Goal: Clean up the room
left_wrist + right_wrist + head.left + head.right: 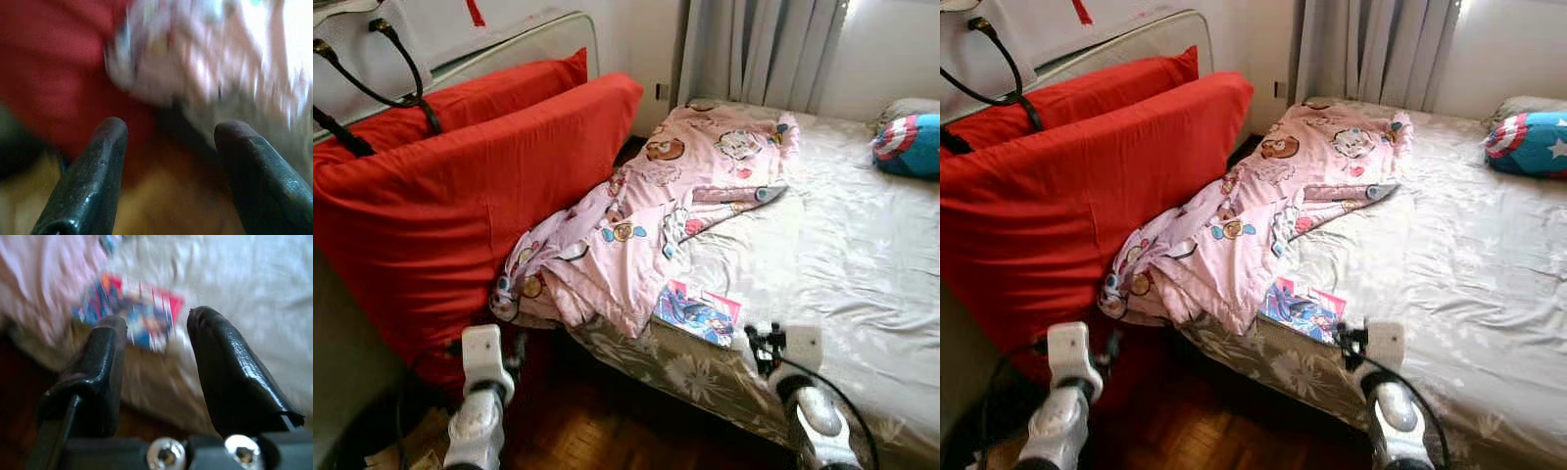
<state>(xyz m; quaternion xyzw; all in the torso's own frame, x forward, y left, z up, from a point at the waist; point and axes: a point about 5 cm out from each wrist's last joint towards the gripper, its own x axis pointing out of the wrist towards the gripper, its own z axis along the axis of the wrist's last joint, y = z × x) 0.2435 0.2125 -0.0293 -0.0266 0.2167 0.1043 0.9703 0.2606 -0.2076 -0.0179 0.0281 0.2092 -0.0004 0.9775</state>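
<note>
A crumpled pink cartoon blanket lies across the near left part of the bed and hangs over its edge. A colourful picture book rests at the bed's front edge, just beside the blanket. My right gripper is open, low at the bed's edge, with the book blurred just beyond its fingertips. My left gripper is open too, low over the floor, facing the blanket's hanging corner and the red cushions. Nothing is held.
Two large red cushions lean at the left against a pale board. A bag with black handles sits above them. A blue shield-print pillow lies at the bed's far right. Grey curtains hang behind. Dark wood floor runs below the bed.
</note>
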